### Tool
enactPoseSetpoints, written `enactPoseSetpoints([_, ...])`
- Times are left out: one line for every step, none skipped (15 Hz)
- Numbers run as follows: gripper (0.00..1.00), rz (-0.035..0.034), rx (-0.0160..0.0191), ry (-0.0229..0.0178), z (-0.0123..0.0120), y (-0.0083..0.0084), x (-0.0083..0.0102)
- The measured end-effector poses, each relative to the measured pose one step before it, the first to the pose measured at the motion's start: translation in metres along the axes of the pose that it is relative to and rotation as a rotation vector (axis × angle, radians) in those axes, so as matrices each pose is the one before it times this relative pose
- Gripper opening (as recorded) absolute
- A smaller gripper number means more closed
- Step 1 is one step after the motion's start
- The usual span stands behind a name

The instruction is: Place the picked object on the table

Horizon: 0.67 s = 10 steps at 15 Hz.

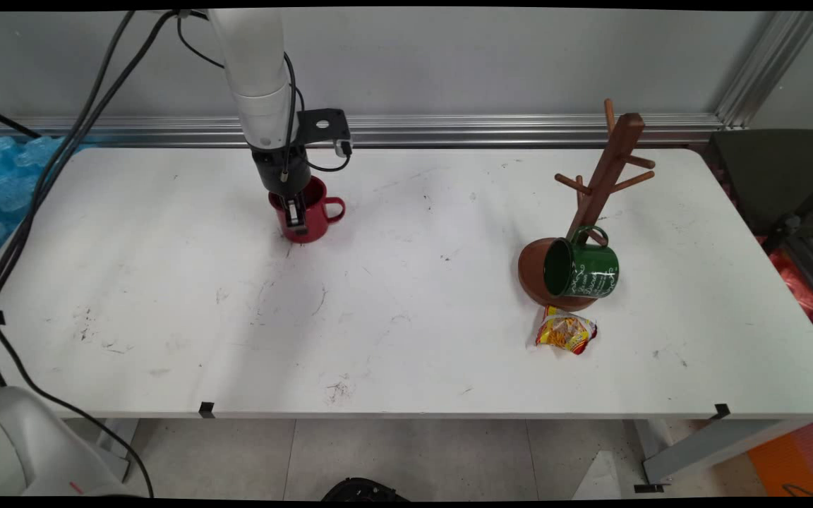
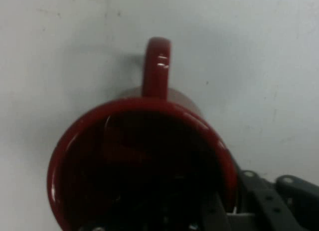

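We see the gripper (image 1: 296,215) down at the red mug (image 1: 308,212), left of centre on the table (image 1: 166,296), w/ the arm coming straight down from the top. In main view one finger (image 1: 298,214) sits over the mug's near wall, just under the rim. In hand view the mug (image 2: 142,166) fills the lower frame, mouth toward the cam, handle (image 2: 156,66) pointing to the pic's top; the black linkage shows at bottom right, outside the mug wall, and sth dark sits inside the cup at the bottom edge. So it looks like the fingers straddle the wall, one in, one out, but we can't tell if they're clamped on it or just apart around it. Mug stands upright on the table, handle toward main view's right.

Well apart, on the right side: a wooden mug tree (image 1: 600,190) on a round brown base, leaning in the pic. A green mug (image 1: 581,268) w/ white lettering hangs by its handle from a low peg of the tree, mouth facing left, handle up by the post. Just in front of the base lies a yellow-red snack pkt (image 1: 566,331). Black cables hang at the left edge.
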Motion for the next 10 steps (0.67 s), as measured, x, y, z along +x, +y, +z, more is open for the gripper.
enactPoseSetpoints([1.00, 0.00015, -0.00068, 0.00133, 0.00058, -0.00030, 0.00018])
enactPoseSetpoints([1.00, 0.00061, -0.00083, 0.00189, 0.00066, -0.00035, 0.00024])
enactPoseSetpoints([1.00, 0.00050, -0.00099, 0.00205, 0.00066, -0.00034, 0.00021])
enactPoseSetpoints([1.00, 0.00134, -0.00125, 0.00286, 0.00056, -0.00039, 0.00053])
enactPoseSetpoints([1.00, 0.00062, -0.00061, 0.00170, 0.00019, -0.00023, 0.00022])
enactPoseSetpoints([1.00, 0.00198, -0.00125, 0.00557, -0.00001, -0.00057, 0.00070])
enactPoseSetpoints([1.00, 0.00345, -0.00068, 0.00638, -0.00079, -0.00057, 0.00068])
enactPoseSetpoints([1.00, 0.00335, -0.00038, 0.00636, -0.00132, -0.00051, 0.00052])
enactPoseSetpoints([1.00, 0.00279, 0.00009, 0.00627, -0.00210, -0.00023, 0.00007])
enactPoseSetpoints([1.00, 0.00465, -0.00053, 0.00770, -0.00345, 0.00027, -0.00020])
